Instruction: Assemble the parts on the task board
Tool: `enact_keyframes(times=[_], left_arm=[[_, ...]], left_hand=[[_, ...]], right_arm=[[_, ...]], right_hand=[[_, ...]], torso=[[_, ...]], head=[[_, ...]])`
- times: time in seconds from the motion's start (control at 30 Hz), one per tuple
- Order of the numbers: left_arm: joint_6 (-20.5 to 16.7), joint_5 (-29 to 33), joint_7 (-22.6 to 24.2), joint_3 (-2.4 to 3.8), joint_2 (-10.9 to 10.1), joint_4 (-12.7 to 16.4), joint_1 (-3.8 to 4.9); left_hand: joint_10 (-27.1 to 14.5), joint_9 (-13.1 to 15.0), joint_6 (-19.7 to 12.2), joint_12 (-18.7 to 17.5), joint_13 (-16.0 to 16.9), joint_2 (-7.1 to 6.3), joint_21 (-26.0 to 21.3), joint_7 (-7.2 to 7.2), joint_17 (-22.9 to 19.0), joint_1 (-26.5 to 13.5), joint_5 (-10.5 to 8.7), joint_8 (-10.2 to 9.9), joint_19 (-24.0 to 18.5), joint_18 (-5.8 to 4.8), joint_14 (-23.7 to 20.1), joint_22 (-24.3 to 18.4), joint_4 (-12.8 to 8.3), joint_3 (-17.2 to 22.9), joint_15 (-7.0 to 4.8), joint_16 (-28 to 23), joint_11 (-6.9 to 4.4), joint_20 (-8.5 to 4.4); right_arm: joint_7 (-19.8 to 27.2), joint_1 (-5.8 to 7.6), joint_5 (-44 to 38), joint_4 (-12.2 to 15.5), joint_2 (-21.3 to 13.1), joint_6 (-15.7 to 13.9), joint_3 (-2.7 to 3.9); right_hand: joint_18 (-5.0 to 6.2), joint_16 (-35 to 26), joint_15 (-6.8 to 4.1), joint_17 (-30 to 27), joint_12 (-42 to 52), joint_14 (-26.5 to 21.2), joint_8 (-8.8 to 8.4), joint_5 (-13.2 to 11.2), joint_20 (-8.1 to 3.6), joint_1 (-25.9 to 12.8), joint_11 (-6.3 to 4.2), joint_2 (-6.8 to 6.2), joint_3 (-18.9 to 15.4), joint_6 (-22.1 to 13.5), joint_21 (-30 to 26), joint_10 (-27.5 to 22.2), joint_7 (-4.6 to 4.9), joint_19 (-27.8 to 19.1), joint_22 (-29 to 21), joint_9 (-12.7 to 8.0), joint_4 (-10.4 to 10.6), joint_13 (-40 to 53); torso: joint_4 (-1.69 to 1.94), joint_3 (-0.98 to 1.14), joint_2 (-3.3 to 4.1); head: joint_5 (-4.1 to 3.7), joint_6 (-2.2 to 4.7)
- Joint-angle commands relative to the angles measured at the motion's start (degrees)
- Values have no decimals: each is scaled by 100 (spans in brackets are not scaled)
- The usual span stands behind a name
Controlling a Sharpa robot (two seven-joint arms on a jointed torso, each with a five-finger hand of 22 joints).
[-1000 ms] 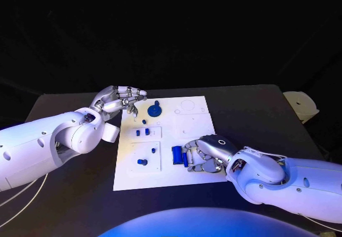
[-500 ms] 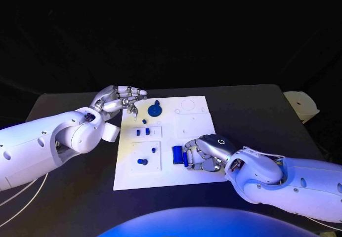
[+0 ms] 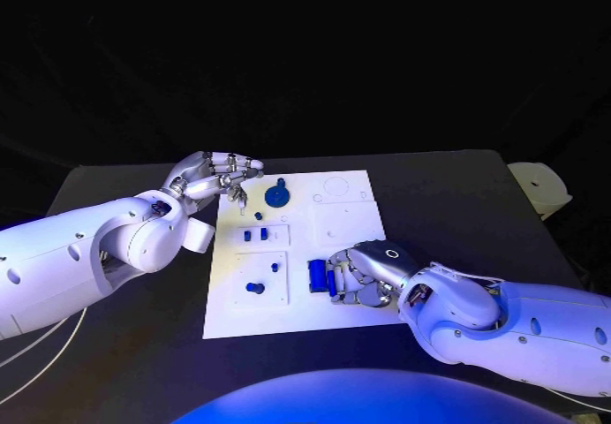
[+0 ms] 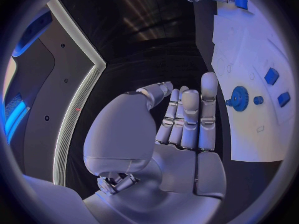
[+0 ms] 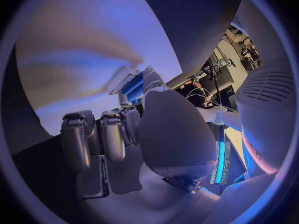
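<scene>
The white task board (image 3: 290, 311) lies in the middle of the black table. My right hand (image 3: 365, 272) is held above the board's near right part, its fingers curled round a blue rectangular block (image 3: 316, 276); the same block (image 5: 131, 90) sits between its fingers and thumb. My left hand (image 3: 212, 178) hovers at the board's far left corner, holding nothing, fingers (image 4: 190, 115) side by side and mostly straight. On the board are a blue gear (image 3: 278, 194), a small blue knob (image 3: 259, 215), two small blue blocks (image 3: 256, 236) and another knob (image 3: 255, 288).
A pale round object (image 3: 541, 187) sits off the table's far right corner. Bare black table (image 3: 471, 212) lies to the right of the board and along its left side. The board's far right part has round recesses (image 3: 337, 187).
My right hand has sunk slightly, still curled round the blue block. The left hand and the other parts have not moved.
</scene>
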Motion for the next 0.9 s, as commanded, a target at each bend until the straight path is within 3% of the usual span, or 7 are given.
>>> enact_keyframes(times=[0.03,0.53,0.9], left_arm=[[92,-11,20,3,6,14,3],[87,-12,15,3,5,13,3],[85,-13,10,3,8,11,3]], left_hand=[[-45,9,-37,30,-7,-27,-31,16,-9,-6,23,20,7,92,-12,-6,8,26,22,25,2,41],[-75,17,-63,74,-15,-34,-39,18,-29,-12,25,43,9,93,-23,-14,24,31,26,38,4,45],[-79,17,-69,79,-16,-36,-40,20,-36,-14,25,44,10,93,-26,-15,27,30,26,37,5,45]], right_arm=[[-39,-13,-73,5,17,6,-1],[-75,-24,-67,-3,22,-51,-1],[-73,-24,-151,-44,50,40,-1]], right_hand=[[-65,17,-9,1328,30,548,13,23,5,-27,-13,37,5,38,36,19,17,572,1484,9,-11,840],[-72,19,-67,1334,84,550,151,113,-45,-35,-79,180,97,255,65,49,-57,582,1493,23,-24,849],[-71,11,-82,1321,77,547,159,161,-62,74,-93,191,153,267,64,40,-68,582,1493,6,-50,837]], torso=[[-2,0,-3],[-2,-4,-3],[-4,-1,-3]], head=[[-2,-5],[-7,-7],[-13,-15]])
